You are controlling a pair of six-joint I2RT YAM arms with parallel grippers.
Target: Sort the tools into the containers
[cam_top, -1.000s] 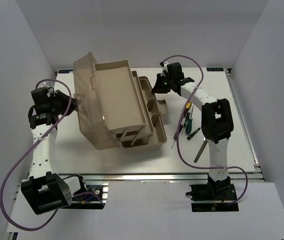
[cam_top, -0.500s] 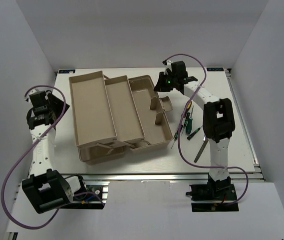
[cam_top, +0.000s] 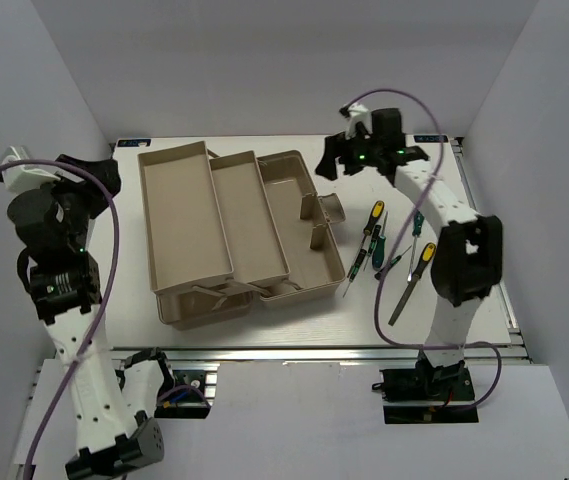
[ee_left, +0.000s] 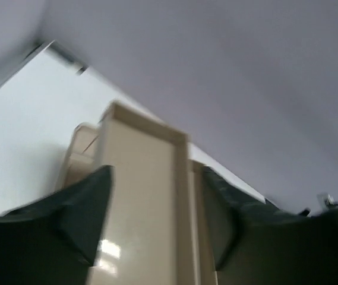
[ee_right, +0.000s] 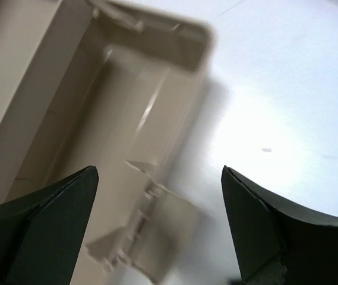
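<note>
Several tools (cam_top: pixel 375 216) lay on the counter (cam_top: pixel 294 325) just right of the opened toolbox (cam_top: pixel 299 215), its trays (cam_top: pixel 179 225) spread leftward; left jaws and right jaws both gaped wide, gripping nothing.

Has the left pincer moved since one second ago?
Yes. The left pincer has drawn back leftward, away from the toolbox, toward the left edge of the table.

White tabletop (cam_top: pixel 304 328), aluminium rail (cam_top: pixel 294 352) along near edge, blue stickers (cam_top: pixel 129 143) at far corners, pale walls (cam_top: pixel 284 70) on three sides.
</note>
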